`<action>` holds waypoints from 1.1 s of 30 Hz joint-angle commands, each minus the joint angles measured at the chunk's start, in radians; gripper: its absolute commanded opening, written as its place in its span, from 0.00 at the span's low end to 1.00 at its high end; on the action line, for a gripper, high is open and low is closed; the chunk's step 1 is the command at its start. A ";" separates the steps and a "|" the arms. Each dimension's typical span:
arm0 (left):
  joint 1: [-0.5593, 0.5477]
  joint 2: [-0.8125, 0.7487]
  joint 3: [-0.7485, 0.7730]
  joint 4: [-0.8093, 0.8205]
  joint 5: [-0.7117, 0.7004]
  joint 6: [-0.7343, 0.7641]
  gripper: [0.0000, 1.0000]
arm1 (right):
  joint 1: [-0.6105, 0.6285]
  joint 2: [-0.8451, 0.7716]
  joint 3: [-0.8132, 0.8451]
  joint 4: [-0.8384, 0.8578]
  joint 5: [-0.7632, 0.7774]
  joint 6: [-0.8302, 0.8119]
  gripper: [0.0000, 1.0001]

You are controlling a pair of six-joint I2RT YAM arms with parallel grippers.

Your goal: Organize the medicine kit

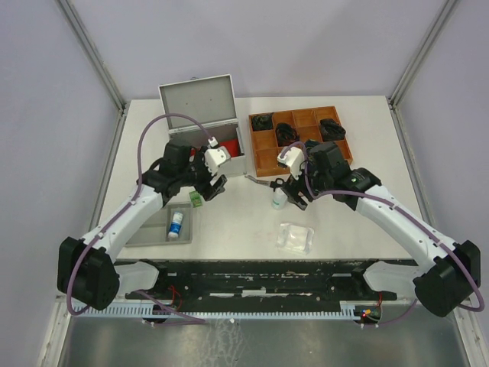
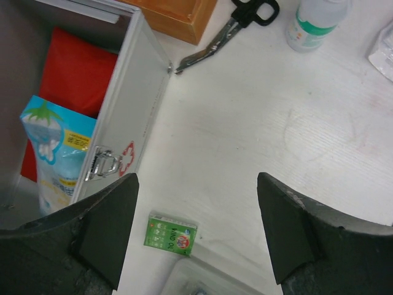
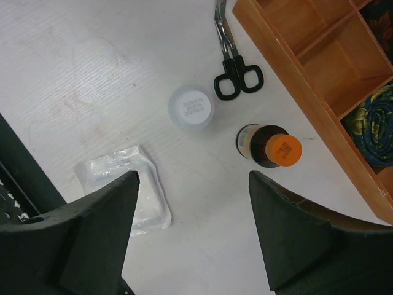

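Hovering above the white tabletop (image 1: 244, 222), both pairs of jaws are released and hold nothing. The left jaws hang just in front of the medicine kit (image 1: 200, 103), which sits at the upper left of centre in the top view. Its lid stands raised at the back, with the handle on the top edge.

In the left wrist view the kit's front wall runs down the left side, showing its metal latch (image 2: 104, 165) and a red mark. Inside lie a red pouch (image 2: 77, 70) and a blue-and-white packet (image 2: 58, 153) that overlaps the pouch's lower part. The dark fingers (image 2: 113, 233) stand wide apart. Low in that frame a small green box (image 2: 171, 233) lies flat on the tabletop, just beside the corner of a grey tray (image 1: 153, 233). That tray holds a little white bottle with a blue label (image 1: 176, 224).

Black-handled scissors (image 3: 236, 74) lie with their tips near the kit's front corner and their handles near the wooden compartment tray (image 1: 263, 145). Some of that tray's compartments hold dark rolled items (image 3: 371, 126).

The right jaws hang spread over two upright bottles. One is a white-capped bottle (image 3: 191, 107) and the other a brown bottle with an orange cap (image 3: 273, 146), which stands near the wooden tray's edge. A clear-wrapped gauze packet (image 3: 126, 187) lies at the lower left of the right wrist view.
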 commanded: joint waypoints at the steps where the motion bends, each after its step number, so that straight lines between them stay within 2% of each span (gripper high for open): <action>1: 0.002 -0.006 0.018 0.118 -0.042 -0.027 0.84 | -0.003 -0.013 0.010 0.005 0.028 -0.021 0.81; 7: -0.025 0.004 -0.003 0.183 0.133 -0.028 0.84 | -0.003 0.026 0.024 0.007 0.046 0.002 0.80; 13: -0.128 0.047 -0.026 0.337 0.159 -0.090 0.84 | -0.049 0.018 0.040 0.020 0.084 0.073 0.80; 17: -0.191 0.109 -0.019 0.437 0.141 -0.161 0.84 | -0.129 0.023 0.047 0.033 0.101 0.132 0.80; 26: -0.317 0.311 0.092 0.515 0.083 -0.258 0.84 | -0.233 -0.025 0.040 0.064 0.228 0.175 0.80; 33: -0.336 0.379 0.096 0.462 -0.044 -0.181 0.76 | -0.261 -0.034 0.037 0.055 0.184 0.170 0.80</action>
